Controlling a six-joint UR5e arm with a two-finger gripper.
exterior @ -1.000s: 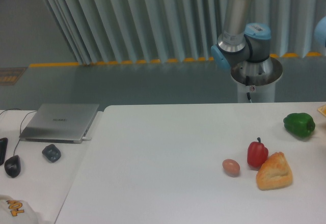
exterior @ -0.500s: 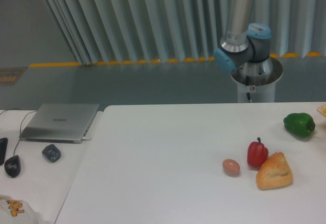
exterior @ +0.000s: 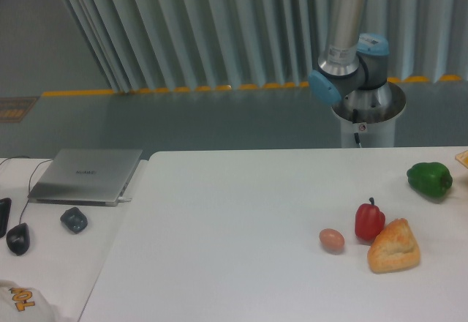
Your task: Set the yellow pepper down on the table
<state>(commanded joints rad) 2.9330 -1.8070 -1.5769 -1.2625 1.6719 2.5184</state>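
On the table (exterior: 219, 249) are counted two peppers, one red (exterior: 369, 221) and one green (exterior: 429, 178), one egg (exterior: 331, 240) and one bread roll (exterior: 395, 246), while one laptop (exterior: 86, 175) and one mouse (exterior: 18, 238) are counted beside it.

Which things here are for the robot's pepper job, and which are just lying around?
For the job:
table
yellow pepper: not in view
end effector: not in view

Just lying about:
red pepper
green pepper
egg
bread
laptop
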